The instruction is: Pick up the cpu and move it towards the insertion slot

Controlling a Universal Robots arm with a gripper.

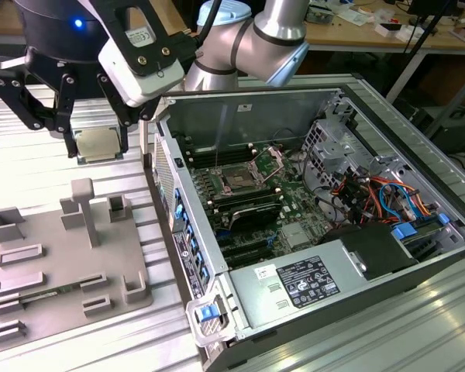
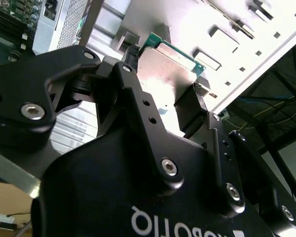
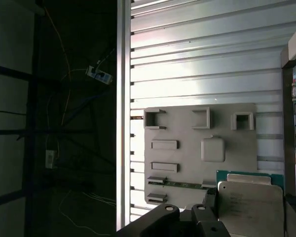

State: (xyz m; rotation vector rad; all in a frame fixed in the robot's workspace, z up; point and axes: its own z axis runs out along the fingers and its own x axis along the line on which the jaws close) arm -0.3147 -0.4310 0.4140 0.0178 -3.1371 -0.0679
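My gripper (image 1: 97, 149) is shut on the cpu (image 1: 98, 142), a flat square chip with a silvery top and a green edge. It hangs in the air above the far end of the grey fixture plate (image 1: 62, 256), at the exterior view's left of the open computer case. In both wrist views the black fingers (image 2: 133, 64) clamp the cpu (image 2: 167, 69) by two opposite edges; the first wrist view has the cpu (image 3: 251, 202) over the plate (image 3: 197, 148). The insertion slot (image 1: 239, 180) lies on the motherboard inside the case, with its hinged metal bracket (image 1: 271, 159) raised.
The open computer case (image 1: 294, 291) lies on its side at the exterior view's right, with its upright wall (image 1: 167, 178) between gripper and socket. Cables and a drive cage (image 1: 356, 178) fill its far side. The fixture plate carries upright posts (image 1: 81, 205). Ribbed aluminium tabletop (image 3: 197, 64) all around.
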